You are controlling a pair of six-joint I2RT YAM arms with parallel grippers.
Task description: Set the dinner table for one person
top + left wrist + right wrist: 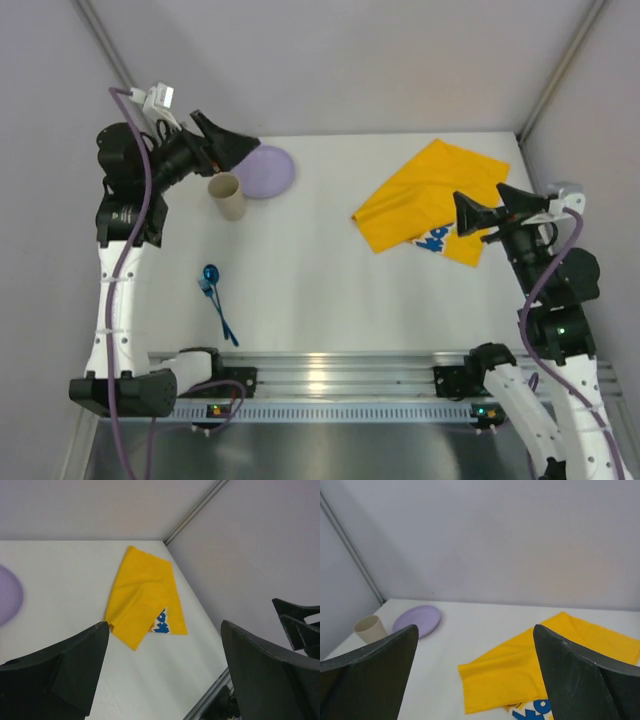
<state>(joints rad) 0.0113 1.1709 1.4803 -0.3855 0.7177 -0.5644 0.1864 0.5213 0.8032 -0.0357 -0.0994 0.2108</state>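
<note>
At the upper left of the top view, the left gripper [165, 630] hangs above the large plain white matte tabletop [320, 270], which fills the middle of the frame from the back wall down to the ribbed aluminium rail [330, 375] at the near edge. Its jaws stand wide apart with nothing between them. Just beside it is a small beige cup [229, 196], standing upright, and just right of the cup, close enough that I cannot tell whether they touch, lies a round flat lilac plate [266, 170]. Lower left, well apart from both, a blue metallic spoon [215, 297] and a blue fork lie together, their heads toward the back and their handles running to the near rail. Across the bare middle, at the upper right, a yellow cloth mat with blue print [430, 200] lies folded over on itself and askew. The right gripper [475, 627] hovers over the cloth's right edge, its jaws also spread wide and holding nothing. By my reading the setting has not begun: the five pieces are not yet set. Probably the cloth has to be opened flat first, then the plate set on it, with the cup, spoon and fork placed alongside.
</note>
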